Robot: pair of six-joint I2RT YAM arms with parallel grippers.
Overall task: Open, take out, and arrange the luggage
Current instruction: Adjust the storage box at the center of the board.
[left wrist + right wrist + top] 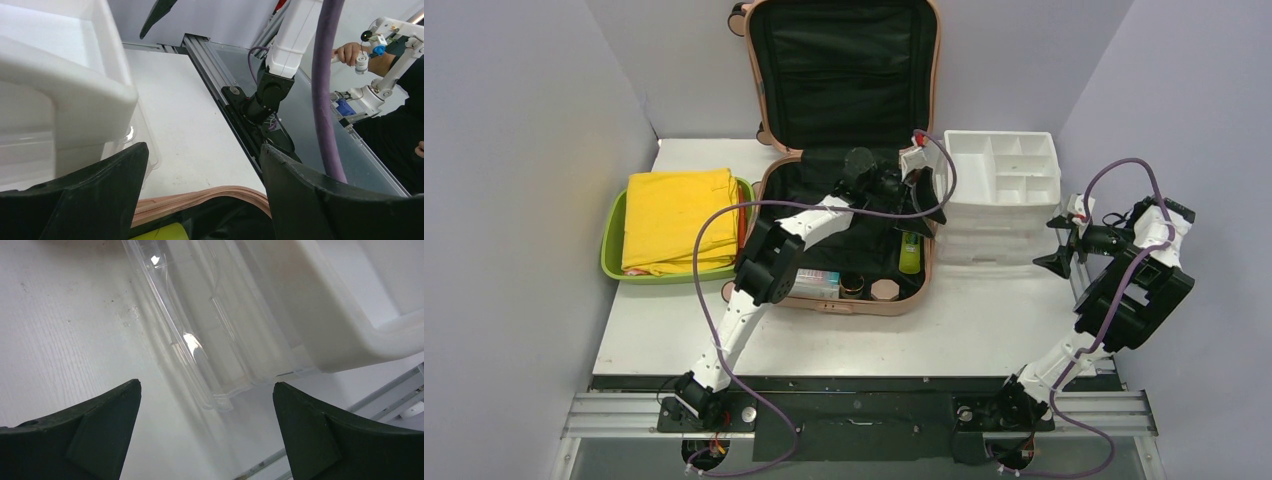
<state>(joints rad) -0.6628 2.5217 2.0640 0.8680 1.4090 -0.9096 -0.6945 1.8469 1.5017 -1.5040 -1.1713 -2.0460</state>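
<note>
Since the luggage (839,80) sits open mid-table with its lid against the far wall, I'd say the left gripper (202,155), jaws spread wide and holding nothing over its right side, should drop straight onto the green bottle (910,252) and pinch mid-body.

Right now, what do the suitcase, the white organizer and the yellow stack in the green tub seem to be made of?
Suitcase: rigid pink shell, likely plastic; matte black fabric lining, creased.
White organizer: moulded plastic, opaque on top and clear below, smooth, slightly glossy walls.
Yellow stack: soft cloth, matte, folded layers.
</note>
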